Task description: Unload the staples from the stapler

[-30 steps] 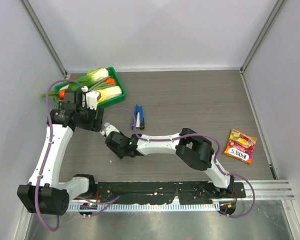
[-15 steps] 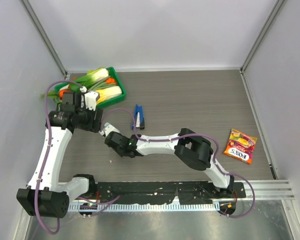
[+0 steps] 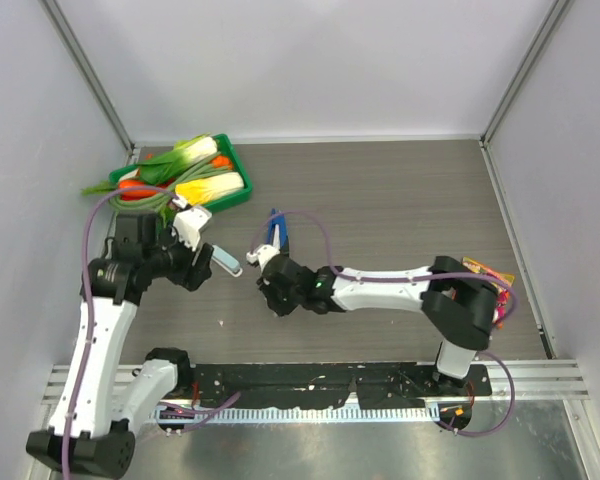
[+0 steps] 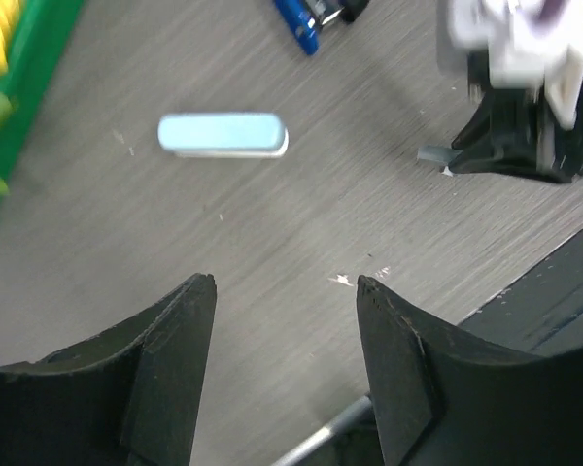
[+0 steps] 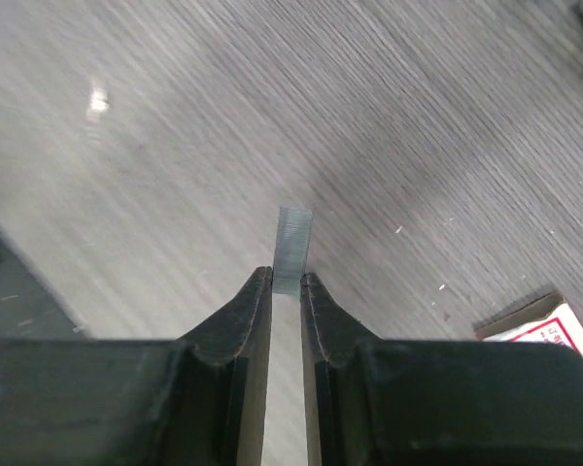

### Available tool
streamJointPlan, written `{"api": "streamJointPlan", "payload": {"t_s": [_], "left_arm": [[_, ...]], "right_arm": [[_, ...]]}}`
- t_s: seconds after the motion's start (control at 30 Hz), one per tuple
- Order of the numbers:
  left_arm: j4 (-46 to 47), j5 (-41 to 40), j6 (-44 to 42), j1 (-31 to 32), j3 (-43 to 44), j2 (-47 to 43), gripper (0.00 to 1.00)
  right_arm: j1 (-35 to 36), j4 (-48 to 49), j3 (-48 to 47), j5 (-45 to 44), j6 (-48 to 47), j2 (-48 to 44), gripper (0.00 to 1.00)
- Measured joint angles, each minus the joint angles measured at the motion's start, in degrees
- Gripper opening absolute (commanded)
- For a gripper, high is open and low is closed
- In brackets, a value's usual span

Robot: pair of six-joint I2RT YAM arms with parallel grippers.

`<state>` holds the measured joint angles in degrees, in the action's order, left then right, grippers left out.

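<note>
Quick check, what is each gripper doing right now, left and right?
Left gripper: open, holding nothing.
Right gripper: shut on a strip of staples.

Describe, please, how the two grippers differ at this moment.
The left gripper is open and empty; the right gripper is shut on a strip of staples. The left gripper hangs near the pale-blue oblong, the right gripper close to the stapler. Both have black fingers.

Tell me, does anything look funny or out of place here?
Yes: a silvery strip of staples sticks out from the right fingers, outside the stapler, which lies splayed open. Nothing looks spilled or broken.
</note>
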<state>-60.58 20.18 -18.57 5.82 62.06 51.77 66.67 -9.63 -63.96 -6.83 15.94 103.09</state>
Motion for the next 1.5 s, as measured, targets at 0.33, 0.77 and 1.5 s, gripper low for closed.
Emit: {"api": "streamJointPlan", "payload": {"t_s": [0.33, 0.77, 1.5], "left_arm": [[5.25, 6.64, -31.93, 1.64, -8.92, -23.34, 0.84], [17.79, 17.0, -49.53, 1.81, -25.53, -37.55, 0.83], [32.15, 35.43, -74.73, 2.91, -33.77, -40.72, 0.61]], "right_arm": [[-5.75, 8.48, 5.68, 13.84, 10.25, -15.61, 0.06], [-10.75, 21.14, 12.24, 31.74, 24.3, -16.26, 0.07], [-13.88, 60.15, 16.44, 49.66, 53.83, -12.09, 0.06]]}}
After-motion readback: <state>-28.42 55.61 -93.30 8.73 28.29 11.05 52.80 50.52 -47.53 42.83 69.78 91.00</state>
